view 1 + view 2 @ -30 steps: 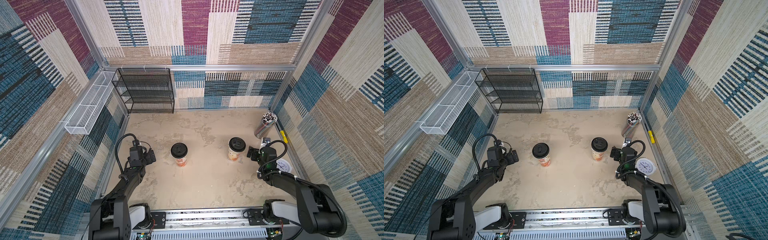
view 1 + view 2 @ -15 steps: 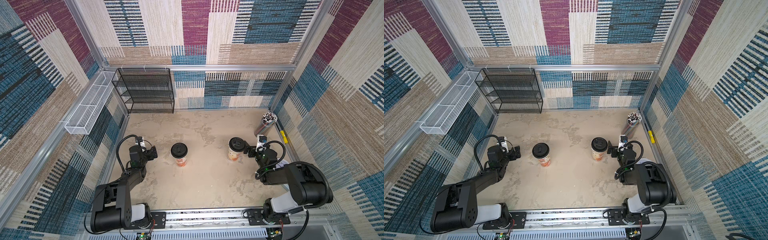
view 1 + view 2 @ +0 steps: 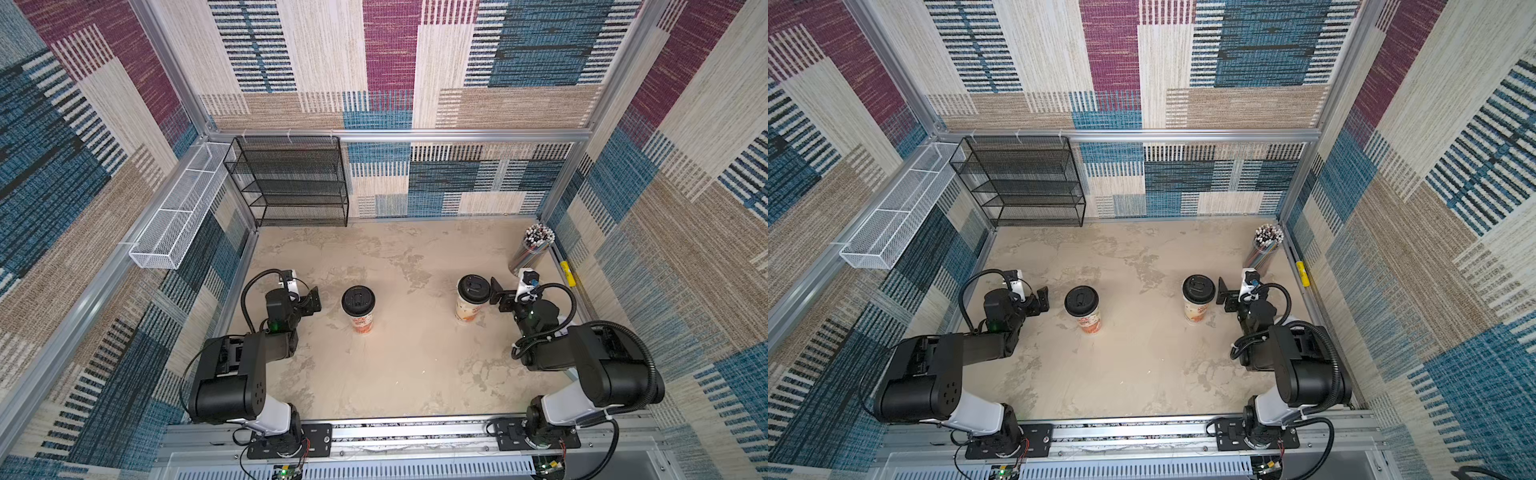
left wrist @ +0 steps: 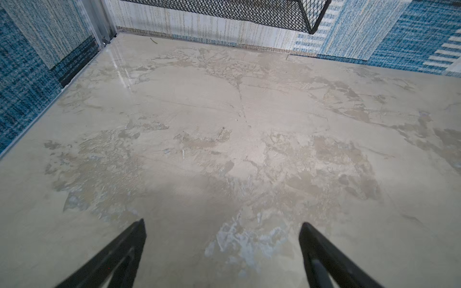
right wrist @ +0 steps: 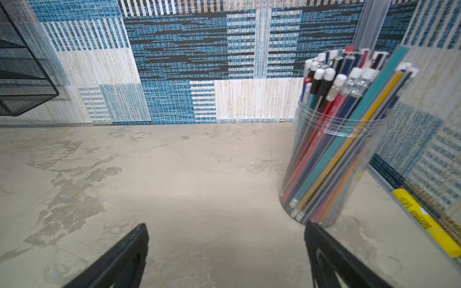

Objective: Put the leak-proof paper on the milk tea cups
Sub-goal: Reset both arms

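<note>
As the milk tea cup [image 3: 361, 323] by your left gripper [image 3: 312, 300] and the other milk tea cup [image 3: 467, 311] by your right gripper [image 3: 497, 295] stand capped with black lids [image 3: 358, 300], no leak-proof paper shows: probably sealed beneath, task near done. Both grippers gape empty; next, withdraw clear. Mottled tabletop [image 3: 415, 365], woven-patterned walls [image 3: 457, 187].

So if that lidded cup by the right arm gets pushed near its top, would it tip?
Probably: the cup is tall and narrows toward its base. Likely light, being paper, though its black lid hides any contents.
</note>
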You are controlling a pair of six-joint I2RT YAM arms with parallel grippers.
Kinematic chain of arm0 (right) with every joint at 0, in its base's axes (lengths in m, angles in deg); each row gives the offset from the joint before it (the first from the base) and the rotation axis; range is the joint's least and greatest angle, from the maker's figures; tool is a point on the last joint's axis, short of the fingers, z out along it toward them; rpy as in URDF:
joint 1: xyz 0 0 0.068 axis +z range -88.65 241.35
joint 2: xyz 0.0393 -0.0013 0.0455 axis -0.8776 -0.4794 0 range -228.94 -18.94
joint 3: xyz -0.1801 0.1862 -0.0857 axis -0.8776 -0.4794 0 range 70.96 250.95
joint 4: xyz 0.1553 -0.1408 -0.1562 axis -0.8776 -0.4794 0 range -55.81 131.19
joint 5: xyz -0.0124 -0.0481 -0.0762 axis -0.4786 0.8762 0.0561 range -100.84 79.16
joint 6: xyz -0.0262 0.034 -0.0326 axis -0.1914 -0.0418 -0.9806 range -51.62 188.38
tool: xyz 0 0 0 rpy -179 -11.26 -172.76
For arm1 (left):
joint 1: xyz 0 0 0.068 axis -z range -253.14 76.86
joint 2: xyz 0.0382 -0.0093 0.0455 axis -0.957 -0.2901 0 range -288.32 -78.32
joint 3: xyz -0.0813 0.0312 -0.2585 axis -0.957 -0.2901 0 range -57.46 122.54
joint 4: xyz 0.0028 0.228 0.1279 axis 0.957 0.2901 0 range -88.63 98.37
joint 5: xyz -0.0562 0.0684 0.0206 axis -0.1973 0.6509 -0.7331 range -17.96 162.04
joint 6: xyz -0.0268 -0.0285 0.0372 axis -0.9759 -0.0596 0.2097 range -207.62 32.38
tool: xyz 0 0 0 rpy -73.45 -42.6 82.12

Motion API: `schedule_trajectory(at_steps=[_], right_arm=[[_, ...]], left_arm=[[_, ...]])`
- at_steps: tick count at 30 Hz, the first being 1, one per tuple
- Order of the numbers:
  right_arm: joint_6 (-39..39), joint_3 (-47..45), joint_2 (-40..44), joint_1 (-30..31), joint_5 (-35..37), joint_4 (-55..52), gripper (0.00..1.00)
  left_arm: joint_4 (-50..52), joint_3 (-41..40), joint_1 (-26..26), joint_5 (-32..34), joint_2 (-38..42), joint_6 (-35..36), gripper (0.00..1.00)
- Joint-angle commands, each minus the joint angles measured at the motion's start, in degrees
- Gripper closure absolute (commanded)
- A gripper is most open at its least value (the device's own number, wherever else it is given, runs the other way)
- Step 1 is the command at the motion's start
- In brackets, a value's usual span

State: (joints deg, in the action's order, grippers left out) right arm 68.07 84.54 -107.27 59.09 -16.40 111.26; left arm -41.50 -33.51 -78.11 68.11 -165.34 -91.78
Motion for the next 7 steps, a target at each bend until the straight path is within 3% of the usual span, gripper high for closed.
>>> schedule_trajectory(at_steps=[1,7], right_arm=[[-0.83,1.22,-0.62,0.3,-0.35,-0.65,0.0],[-0.8,-0.49,0.53,0.32,-0.5,1.49,0.0]], left_arm=[[-1.16,0.68,0.36,1.92,-0.15,0.89,0.01],[-0.74,0.68,0.84,1.61,0.19,1.56,0.01]])
